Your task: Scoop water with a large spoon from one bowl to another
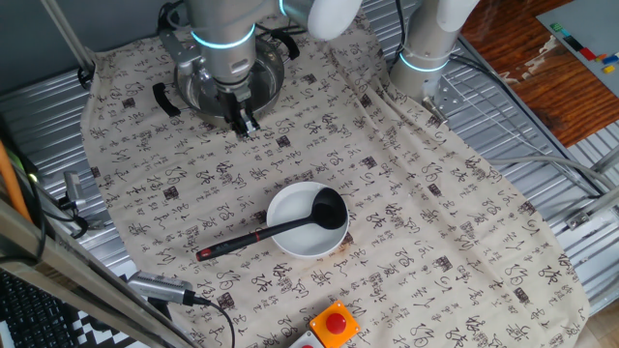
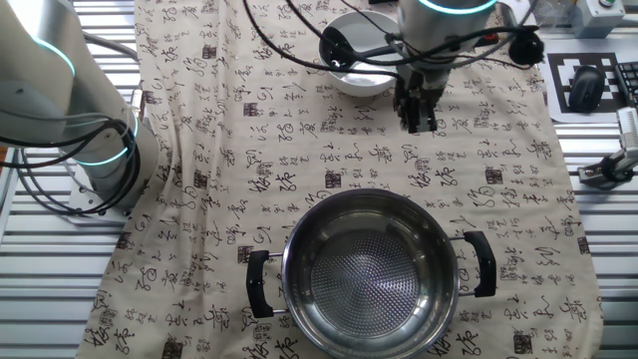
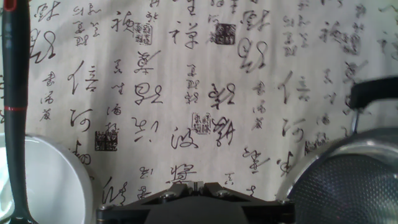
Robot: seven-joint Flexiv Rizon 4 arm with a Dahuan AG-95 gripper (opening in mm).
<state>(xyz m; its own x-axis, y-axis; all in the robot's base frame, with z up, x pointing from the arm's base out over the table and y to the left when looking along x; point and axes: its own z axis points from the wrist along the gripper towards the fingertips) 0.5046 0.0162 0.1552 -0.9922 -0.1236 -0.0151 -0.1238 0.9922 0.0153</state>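
Your pincer (image 1: 246, 123) hangs closed and empty between the steel pot (image 2: 371, 264) and the white bowl (image 1: 306, 220), where the ladle (image 1: 280, 228) rests, so a careless grab at its handle could tip the bowl.

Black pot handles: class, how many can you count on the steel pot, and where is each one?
2. One handle sticks out from the side of the pot facing the arm's base; the other handle is on the opposite side. None seem hidden.
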